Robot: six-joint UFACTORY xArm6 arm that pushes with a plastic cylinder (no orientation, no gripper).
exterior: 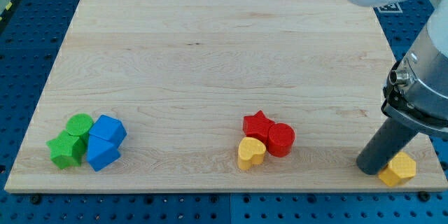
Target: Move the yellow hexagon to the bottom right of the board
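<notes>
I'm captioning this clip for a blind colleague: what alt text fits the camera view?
My tip rests against the yellow hexagon at the wooden board's bottom right corner. A red star, red cylinder and yellow heart cluster at bottom centre; green and blue blocks sit bottom left.

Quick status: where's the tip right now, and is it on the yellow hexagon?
My tip: no gripper, just a rod; it holds nothing and sits against the yellow hexagon's left side, near the board's bottom-right corner.
</notes>
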